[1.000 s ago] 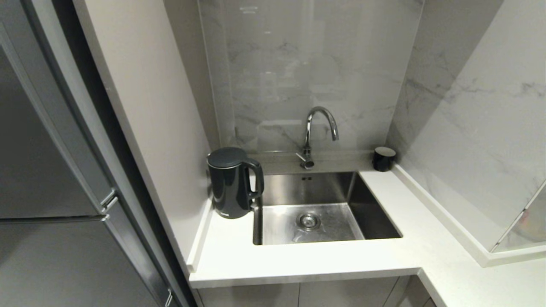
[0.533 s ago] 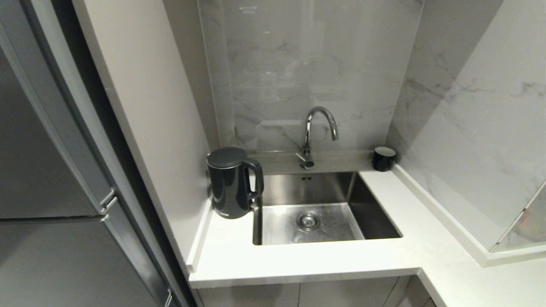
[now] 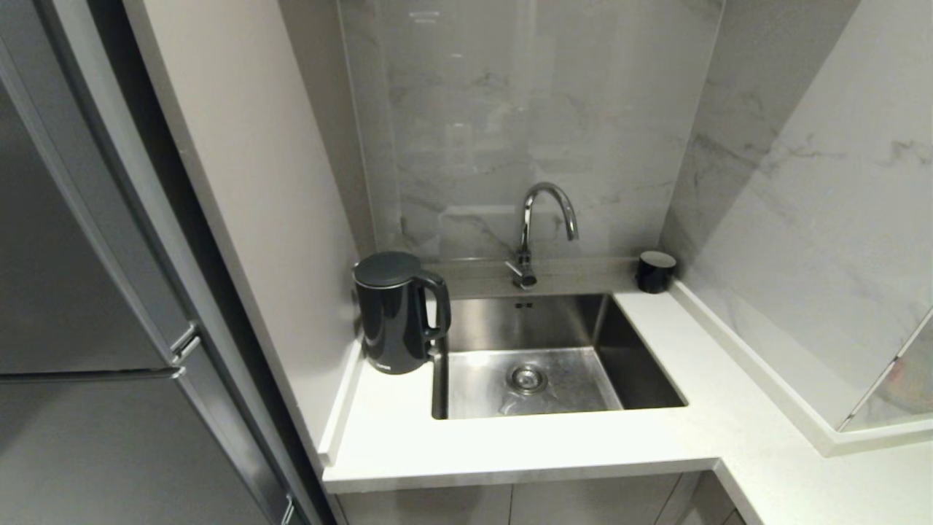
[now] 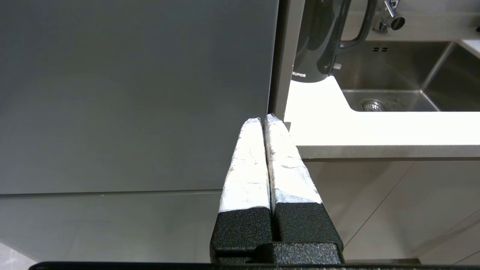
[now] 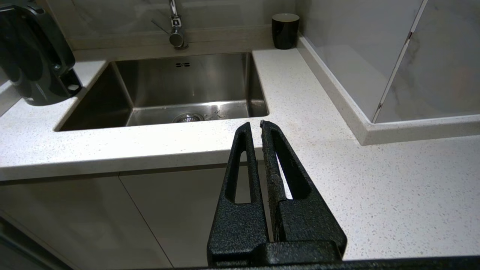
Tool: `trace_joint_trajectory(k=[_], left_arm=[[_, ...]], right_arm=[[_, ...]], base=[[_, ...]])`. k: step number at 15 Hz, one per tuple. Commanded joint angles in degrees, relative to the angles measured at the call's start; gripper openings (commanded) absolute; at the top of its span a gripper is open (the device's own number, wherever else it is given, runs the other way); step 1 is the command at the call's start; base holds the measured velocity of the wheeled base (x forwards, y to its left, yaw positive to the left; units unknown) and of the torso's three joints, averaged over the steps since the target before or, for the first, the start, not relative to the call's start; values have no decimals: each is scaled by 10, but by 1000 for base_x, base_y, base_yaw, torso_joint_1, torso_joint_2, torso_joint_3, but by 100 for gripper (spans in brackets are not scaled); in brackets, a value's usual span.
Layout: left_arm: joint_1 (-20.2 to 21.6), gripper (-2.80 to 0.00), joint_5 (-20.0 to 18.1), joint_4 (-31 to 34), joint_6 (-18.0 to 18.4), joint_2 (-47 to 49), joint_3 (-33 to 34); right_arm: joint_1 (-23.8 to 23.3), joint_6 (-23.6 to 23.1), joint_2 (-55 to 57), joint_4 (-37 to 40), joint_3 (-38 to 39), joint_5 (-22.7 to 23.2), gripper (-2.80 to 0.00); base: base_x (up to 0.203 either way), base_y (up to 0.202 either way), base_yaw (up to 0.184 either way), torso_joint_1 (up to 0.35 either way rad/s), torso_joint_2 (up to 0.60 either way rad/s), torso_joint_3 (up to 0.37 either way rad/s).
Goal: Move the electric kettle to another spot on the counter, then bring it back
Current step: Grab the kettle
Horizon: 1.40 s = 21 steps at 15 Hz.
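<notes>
Neither arm shows in the head view; only the wrist views show the left gripper [image 4: 264,122] and right gripper [image 5: 254,125], both closed on nothing, short of the counter's [image 3: 525,445] front edge. The electric kettle [image 3: 397,312] stands upright in the counter's back-left corner, just beside the sink [image 3: 634,379], its top cropped in both wrist views. Bare counter runs along the front and right of the sink, towards a small black cup [image 3: 655,271].

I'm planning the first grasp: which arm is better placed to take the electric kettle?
Probably the left. The electric kettle stands on the counter left of the sink, nearest the left gripper. The right gripper faces the sink's right side. Both are shut and empty.
</notes>
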Motion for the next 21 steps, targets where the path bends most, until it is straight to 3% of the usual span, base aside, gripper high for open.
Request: trace_joint_trajectory(k=[1,5,7,11,21], left_arm=[[0,-280,0,0,0,1,0],[1,-280,2,1,-1,1,-7],[2,-280,-4,12,-1,9,-61],[2,-280,-55,22,1,58,-106],[2,-280,-63,26,1,45,-90]], right_arm=[[0,0,0,0,0,0,-280],[0,0,0,0,0,0,-280],[0,0,0,0,0,0,-280],[0,0,0,0,0,-1,-280],[0,0,0,0,0,0,-280]], base=[[0,0,0,0,0,0],[0,0,0,0,0,0],[0,0,0,0,0,0],[0,0,0,0,0,0],[0,0,0,0,0,0]])
